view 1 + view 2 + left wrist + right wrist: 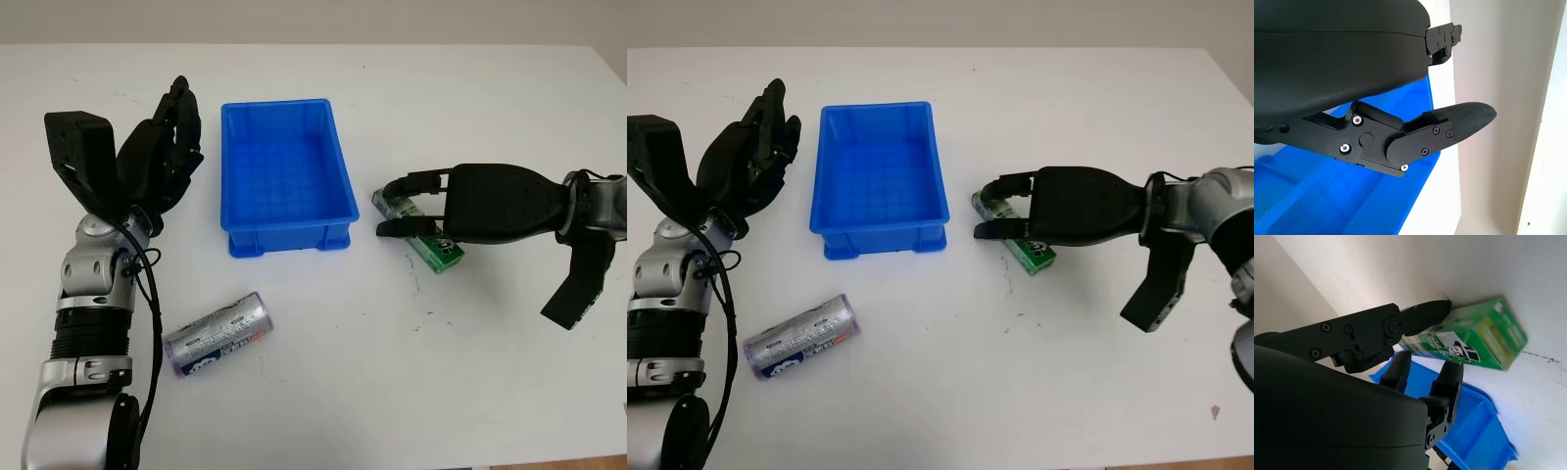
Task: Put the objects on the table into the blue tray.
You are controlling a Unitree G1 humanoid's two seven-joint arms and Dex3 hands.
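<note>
The can (217, 333) lies on its side nearest the robot, on the table (392, 392) well in front of the tray's left corner and close beside the left arm; it is untouched and belongs to a later step. Further out, the right hand (402, 204) reaches in from the right over the green box (419, 235), which lies flat on the table just right of the tray's (284, 171) near right corner. The fingers (1420, 316) bracket the middle and far part of the box: in the right wrist view one fingertip touches its upper edge while two others sit on the opposite side. Whether the grip is closed cannot be told, and the box remains on the table. Judged step: secure the box. Close evenly across its narrow faces, keep the hand low so the pads bear on the side walls rather than the top edge, and confirm firm contact before lifting. The box is light card and may skid or pivot if pushed from one side only. Lift straight up above the tray wall, then carry left to the tray's centre. The tray currently holds nothing. The left hand (162, 147) is open, raised beside the tray's left wall, clear of the transfer path
</note>
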